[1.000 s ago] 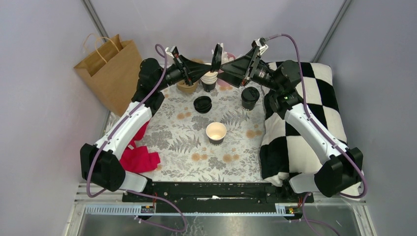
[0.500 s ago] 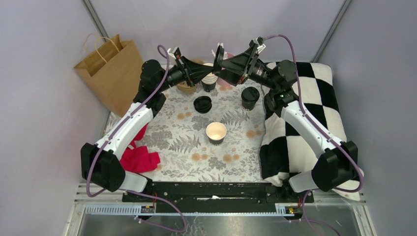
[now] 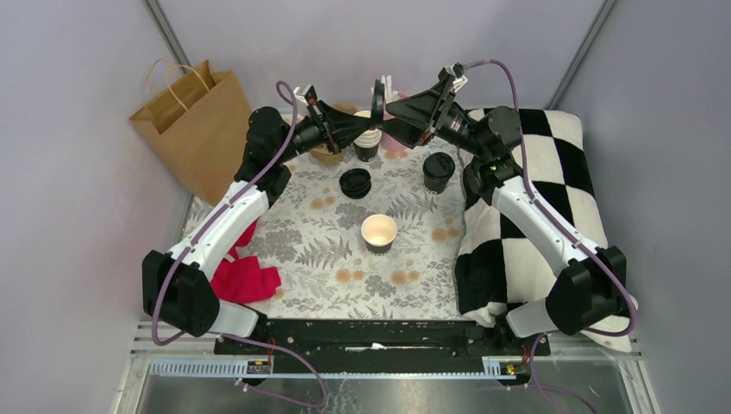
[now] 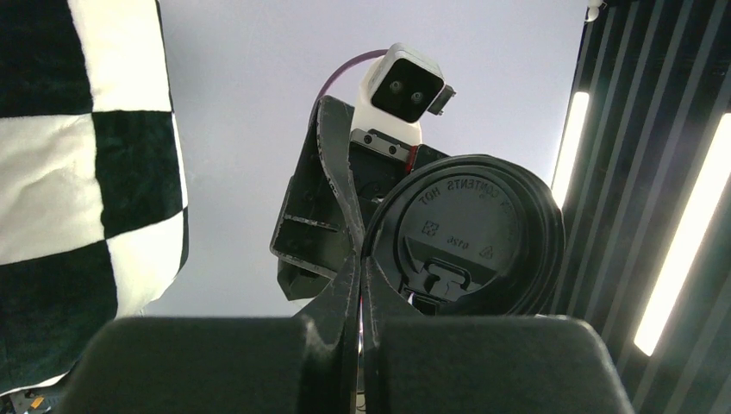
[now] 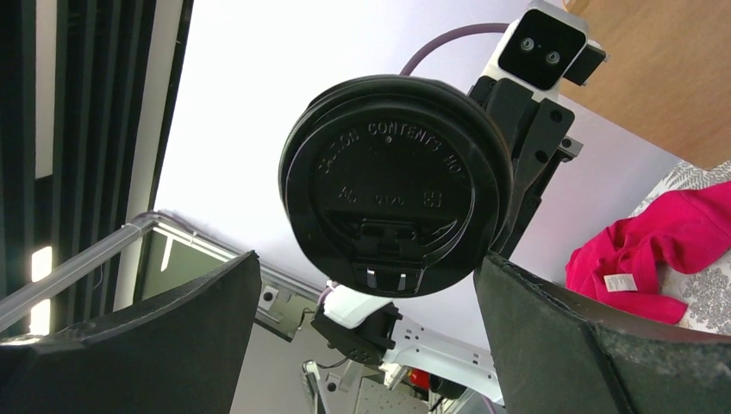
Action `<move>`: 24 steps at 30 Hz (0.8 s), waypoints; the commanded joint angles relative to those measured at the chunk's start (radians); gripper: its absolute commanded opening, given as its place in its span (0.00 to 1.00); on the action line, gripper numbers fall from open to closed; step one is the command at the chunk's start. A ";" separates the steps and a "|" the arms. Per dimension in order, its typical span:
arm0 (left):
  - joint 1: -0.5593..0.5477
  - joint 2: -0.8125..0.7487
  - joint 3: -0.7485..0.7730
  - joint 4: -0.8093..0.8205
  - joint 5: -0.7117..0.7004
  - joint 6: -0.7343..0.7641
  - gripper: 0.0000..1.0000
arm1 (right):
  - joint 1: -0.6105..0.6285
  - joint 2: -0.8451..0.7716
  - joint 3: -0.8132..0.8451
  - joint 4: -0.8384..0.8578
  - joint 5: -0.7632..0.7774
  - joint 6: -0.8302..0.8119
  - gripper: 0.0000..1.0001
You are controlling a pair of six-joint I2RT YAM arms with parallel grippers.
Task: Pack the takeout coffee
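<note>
From above, the left claw (image 3: 369, 126) is pinching a black lid (image 3: 378, 91) on edge over the cup stack (image 3: 366, 142), its faces turning toward either arm. The right claw (image 3: 392, 110) is gaping wide. The open cup (image 3: 378, 231) is standing mouth-up mid-table (image 3: 302, 250), with a lidded cup (image 3: 438, 171) beyond. Left wrist: pressed fingers (image 4: 345, 293) are nipping the rim. Right wrist: the lid is sitting between spread fingers (image 5: 172, 345)

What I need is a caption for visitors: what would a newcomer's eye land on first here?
The round black plastic lid, held upright in mid-air at the far middle of the scene: the left gripper pinches its rim with shut jaws, while the right gripper faces it with jaws wide open. Next come the black-and-white checkered cushion on the right and the brown paper bag at the far left.
</note>
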 commanded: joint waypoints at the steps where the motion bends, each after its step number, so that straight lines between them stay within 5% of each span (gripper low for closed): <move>1: -0.003 -0.036 -0.011 0.062 0.015 -0.008 0.00 | 0.007 0.000 0.032 0.056 0.016 -0.007 1.00; 11: -0.004 -0.039 0.006 0.014 0.020 0.029 0.00 | 0.007 -0.010 0.052 -0.081 0.011 -0.085 1.00; 24: -0.004 -0.050 -0.031 0.059 0.016 0.000 0.00 | 0.007 -0.017 0.008 0.052 0.041 -0.008 1.00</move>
